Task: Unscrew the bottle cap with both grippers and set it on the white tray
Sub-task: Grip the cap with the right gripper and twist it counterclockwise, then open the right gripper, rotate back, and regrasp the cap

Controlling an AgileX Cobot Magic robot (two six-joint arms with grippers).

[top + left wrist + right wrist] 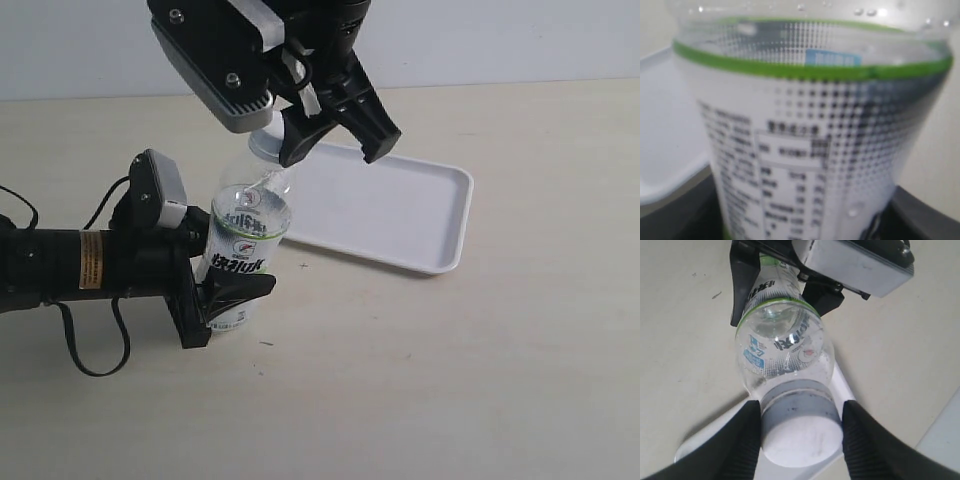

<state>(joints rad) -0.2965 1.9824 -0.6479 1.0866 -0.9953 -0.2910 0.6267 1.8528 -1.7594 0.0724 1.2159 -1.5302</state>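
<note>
The clear bottle (245, 235) (815, 125) (782, 345) with its white-and-green label is held tilted just above the table. My left gripper (235, 300) (805, 222) is shut on its lower body, one black finger on each side. The white bottle cap (264, 145) (801, 435) sits on the neck. My right gripper (335, 155) (801, 407) is closed on it. Its ribbed fingers (750, 440) flank the cap closely, touching it on both sides. The white tray (400, 210) (665, 140) (705, 445) lies just behind and right of the bottle, with nothing on it.
The left arm (70, 262) with its orange label and a looping black cable (95, 360) lies along the table's left side. The right arm's grey wrist housing (215, 70) hangs above the bottle. Bare beige table surrounds the tray.
</note>
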